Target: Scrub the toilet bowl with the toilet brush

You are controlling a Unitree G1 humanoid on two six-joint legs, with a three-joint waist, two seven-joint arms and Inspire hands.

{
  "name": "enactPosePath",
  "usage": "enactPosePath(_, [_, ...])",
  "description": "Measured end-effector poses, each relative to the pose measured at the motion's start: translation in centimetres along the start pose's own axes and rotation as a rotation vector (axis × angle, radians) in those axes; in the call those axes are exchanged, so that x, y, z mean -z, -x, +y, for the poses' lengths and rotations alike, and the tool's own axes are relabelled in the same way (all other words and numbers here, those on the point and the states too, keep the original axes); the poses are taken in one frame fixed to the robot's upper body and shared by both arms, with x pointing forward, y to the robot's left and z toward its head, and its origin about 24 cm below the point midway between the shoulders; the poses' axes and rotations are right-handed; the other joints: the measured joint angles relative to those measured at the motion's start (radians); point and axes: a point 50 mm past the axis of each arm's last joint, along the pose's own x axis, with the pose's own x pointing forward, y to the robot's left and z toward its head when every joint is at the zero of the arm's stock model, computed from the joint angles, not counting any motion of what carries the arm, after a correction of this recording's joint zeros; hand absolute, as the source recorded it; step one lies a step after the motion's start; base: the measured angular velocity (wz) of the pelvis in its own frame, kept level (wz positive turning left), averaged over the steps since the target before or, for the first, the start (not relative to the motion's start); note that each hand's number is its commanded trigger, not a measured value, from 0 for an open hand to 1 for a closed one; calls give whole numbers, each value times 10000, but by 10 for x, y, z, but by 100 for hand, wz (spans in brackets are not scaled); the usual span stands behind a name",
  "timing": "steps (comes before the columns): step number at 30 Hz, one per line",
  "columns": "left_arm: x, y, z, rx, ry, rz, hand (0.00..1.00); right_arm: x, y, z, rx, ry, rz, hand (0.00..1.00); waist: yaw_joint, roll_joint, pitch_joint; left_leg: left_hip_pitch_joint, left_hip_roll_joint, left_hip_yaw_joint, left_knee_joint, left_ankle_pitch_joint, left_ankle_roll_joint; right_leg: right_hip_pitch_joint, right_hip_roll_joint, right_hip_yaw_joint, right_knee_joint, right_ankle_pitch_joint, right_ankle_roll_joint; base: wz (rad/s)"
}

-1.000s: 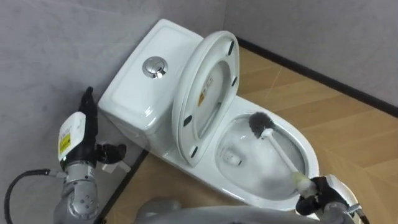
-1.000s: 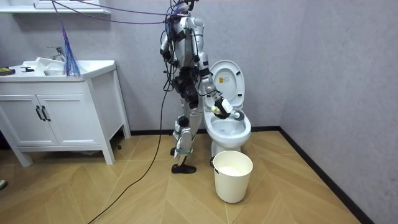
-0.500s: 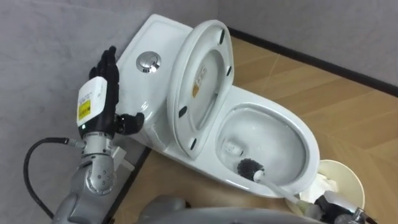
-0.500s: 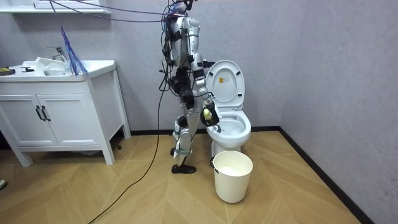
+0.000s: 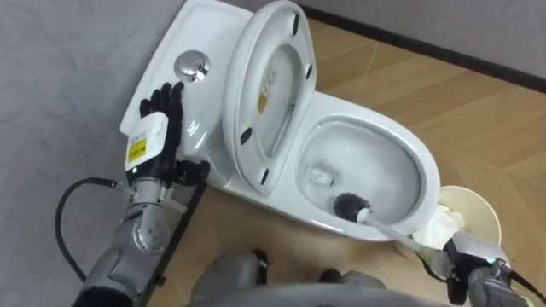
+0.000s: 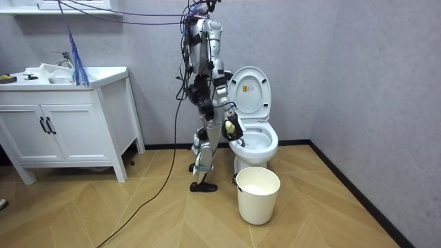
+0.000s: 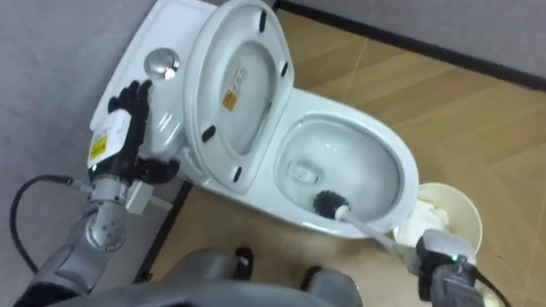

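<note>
The white toilet (image 5: 367,162) has its seat and lid (image 5: 264,94) raised against the tank (image 5: 183,64). A toilet brush with a dark bristle head (image 5: 348,205) sits inside the bowl, against the near inner wall. Its white handle (image 5: 394,232) slants down to the lower right into my right hand (image 5: 463,260), which is curled round it. My left hand (image 5: 158,128) is held up beside the tank with its black fingers straight, holding nothing. In the room view I stand at the toilet (image 6: 255,141) on the room view's left, right hand (image 6: 231,129) low at the bowl's rim.
A white bucket (image 5: 467,213) stands on the wooden floor just under the bowl's front, also visible as the bucket (image 6: 258,194) in the room view. A white vanity cabinet (image 6: 62,131) with a sink stands further to the room view's left. Grey walls close in behind the toilet.
The brush head moved from the bowl's far side to its near wall as my right arm drew back. My left hand rose toward the tank. The head camera has shifted.
</note>
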Motion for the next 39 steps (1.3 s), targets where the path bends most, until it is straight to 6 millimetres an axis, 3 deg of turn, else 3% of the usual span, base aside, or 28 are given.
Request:
enactPosePath(5, [-13,-16,10,-331,-332,-863,0,1,-17,-60,2026,1260,-313,100,260,-7,38,-1367,-196,89,429,187,95,-1665,-355,217,1089,-147,-51,-1])
enactPosePath(7, [-21,-22,13,-617,-370,-1226,0,2,-23,-92,3086,1666,-391,100,464,77,92,-2015,-195,196,627,249,129,-2352,-469,216,1285,-139,-93,-9])
enactPosePath(13, [-40,-28,25,-1343,-465,-2351,0,-1,-26,-146,5174,1804,-331,100,872,115,141,-3362,-294,371,739,537,192,-3944,-604,500,1802,-26,-129,0])
enactPosePath(20, [-51,-27,31,-2314,-236,-2863,0,-8,-24,-181,6517,1114,-244,100,1101,142,167,-4331,-296,576,1010,577,229,-5094,-783,605,2359,-50,-165,0])
enactPosePath(25, [-58,-37,44,-2856,133,-3054,0,-1,-23,-196,6988,-817,406,100,1000,-9,343,-4883,-322,749,1463,580,243,-5746,-997,777,2892,-180,-274,-2])
enactPosePath(32, [-59,-48,59,-3502,-40,-2887,0,0,-20,-209,7828,-1415,523,100,686,-41,369,-5579,-259,863,1939,564,229,-6496,-1043,883,3483,-258,-377,-1])
enactPosePath(38, [-54,-50,58,-3519,-331,-2604,0,-10,-19,-214,8092,-12,19,100,739,152,364,-5595,-203,914,1951,610,183,-6589,-983,905,3539,-207,-463,-3])
enactPosePath(39, [-52,-50,57,-3490,-494,-2575,0,-15,-18,-215,8183,607,-169,100,773,324,313,-5594,-155,924,1935,618,166,-6537,-903,846,3435,-184,-497,-5])
